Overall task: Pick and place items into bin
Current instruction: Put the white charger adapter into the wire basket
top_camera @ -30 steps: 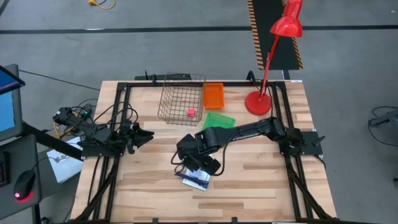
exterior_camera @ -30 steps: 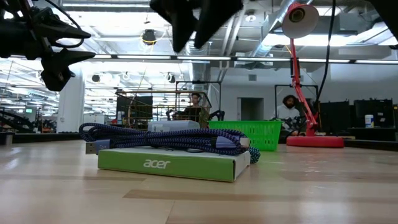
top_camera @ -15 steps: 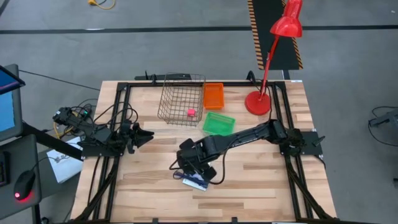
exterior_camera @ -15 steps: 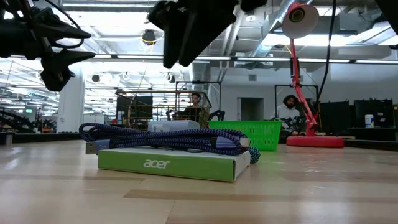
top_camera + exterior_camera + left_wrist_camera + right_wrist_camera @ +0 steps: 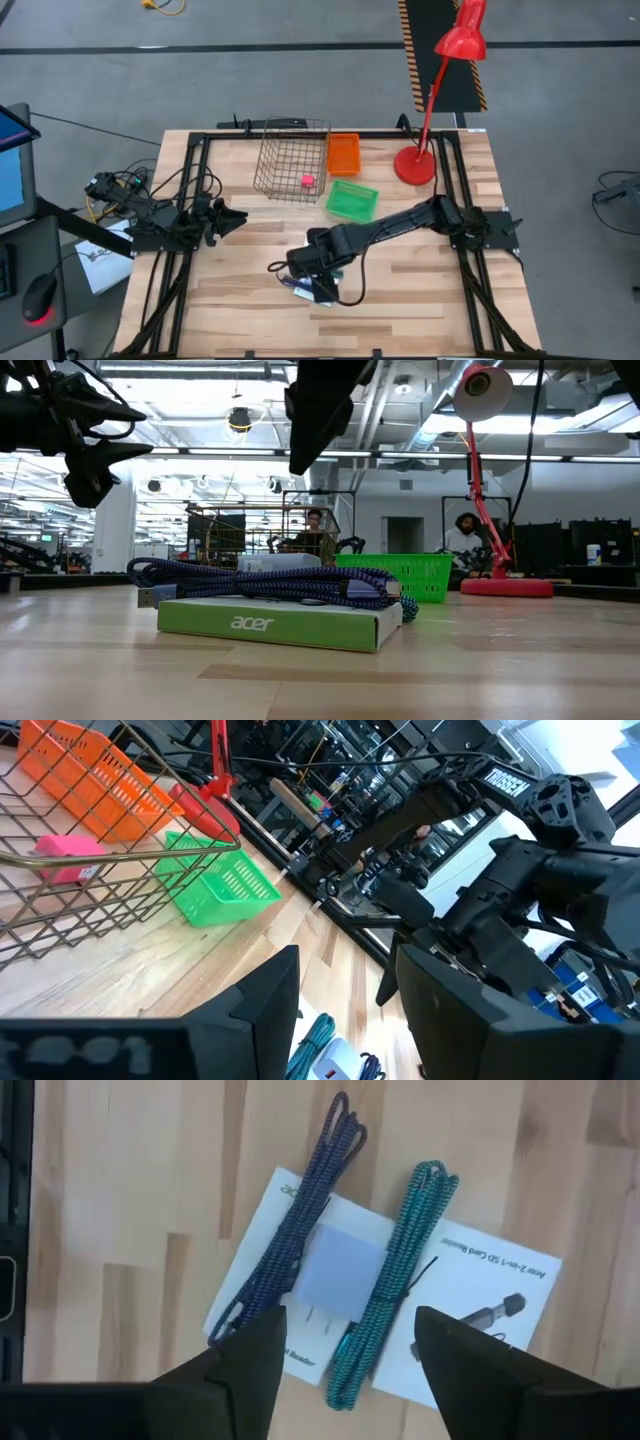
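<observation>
A small pile lies near the table's front middle: one flat white box (image 5: 490, 1295) with dark print. Resting on it are a dark blue cord bundle (image 5: 300, 1230), a teal cord bundle (image 5: 395, 1280) and, between the cords, a lilac cube (image 5: 338, 1273). In the low view the pile shows as a green-edged box (image 5: 270, 625) under the cords. My right gripper (image 5: 345, 1370) hangs open above the pile, pointing down, its fingers either side of the cube and touching nothing. A pink cube (image 5: 308, 181) sits inside the wire basket (image 5: 293, 160). My left gripper (image 5: 238, 218) waits open at the table's left.
A green basket (image 5: 352, 199) and an orange basket (image 5: 343, 153) stand right of the wire basket. A red desk lamp (image 5: 415, 165) has its base at the far right. Black frame rails run along the table's left and right edges. People sit in the room beyond.
My right gripper has moved a little toward the table's near edge, staying over the pile. The pile has stayed where it was.
</observation>
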### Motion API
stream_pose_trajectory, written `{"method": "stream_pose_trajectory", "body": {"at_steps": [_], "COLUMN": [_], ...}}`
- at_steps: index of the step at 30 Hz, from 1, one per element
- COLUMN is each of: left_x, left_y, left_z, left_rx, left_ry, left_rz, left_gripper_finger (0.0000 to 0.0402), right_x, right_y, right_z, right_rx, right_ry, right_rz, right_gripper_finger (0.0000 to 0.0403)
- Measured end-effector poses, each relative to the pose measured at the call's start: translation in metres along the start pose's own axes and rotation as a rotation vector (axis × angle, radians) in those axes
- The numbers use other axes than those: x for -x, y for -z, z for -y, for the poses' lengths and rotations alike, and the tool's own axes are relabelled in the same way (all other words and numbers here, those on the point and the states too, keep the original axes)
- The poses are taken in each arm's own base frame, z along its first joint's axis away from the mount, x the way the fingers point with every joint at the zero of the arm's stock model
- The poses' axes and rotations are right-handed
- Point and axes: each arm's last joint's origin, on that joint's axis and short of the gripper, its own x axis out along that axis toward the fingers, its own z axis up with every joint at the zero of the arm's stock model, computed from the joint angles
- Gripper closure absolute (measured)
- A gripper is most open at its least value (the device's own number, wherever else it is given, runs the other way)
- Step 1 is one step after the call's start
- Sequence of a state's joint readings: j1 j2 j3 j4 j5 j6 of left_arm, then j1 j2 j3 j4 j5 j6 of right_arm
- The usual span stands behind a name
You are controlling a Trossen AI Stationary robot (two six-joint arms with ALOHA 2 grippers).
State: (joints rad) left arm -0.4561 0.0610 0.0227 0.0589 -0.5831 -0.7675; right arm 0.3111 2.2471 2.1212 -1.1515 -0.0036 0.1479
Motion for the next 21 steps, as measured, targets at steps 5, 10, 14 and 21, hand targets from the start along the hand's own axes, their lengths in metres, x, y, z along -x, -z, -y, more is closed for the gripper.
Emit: {"method": "stream_pose_trajectory", "body": {"at_steps": [5, 10, 14, 21], "left_x": [0.0, 0.0, 0.0, 0.0], "left_y": [0.0, 0.0, 0.0, 0.0], "left_z": [0.0, 0.0, 0.0, 0.0], "left_rx": [0.0, 0.0, 0.0, 0.0], "left_ry": [0.0, 0.0, -0.002, -0.004], "left_rz": [0.0, 0.0, 0.002, 0.004], "left_gripper_finger": [0.0244, 0.0244, 0.0244, 0.0244], "right_x": [0.0, 0.0, 0.0, 0.0], "right_y": [0.0, -0.003, -0.003, 0.0], "right_z": [-0.001, 0.008, 0.015, 0.007], "right_rx": [-0.044, -0.11, -0.13, -0.032], "right_ry": [0.0, 0.004, 0.01, 0.004], "right_rz": [0.003, 0.016, 0.008, -0.006], "right_gripper_finger": [0.0172, 0.0177, 0.0181, 0.0177]}}
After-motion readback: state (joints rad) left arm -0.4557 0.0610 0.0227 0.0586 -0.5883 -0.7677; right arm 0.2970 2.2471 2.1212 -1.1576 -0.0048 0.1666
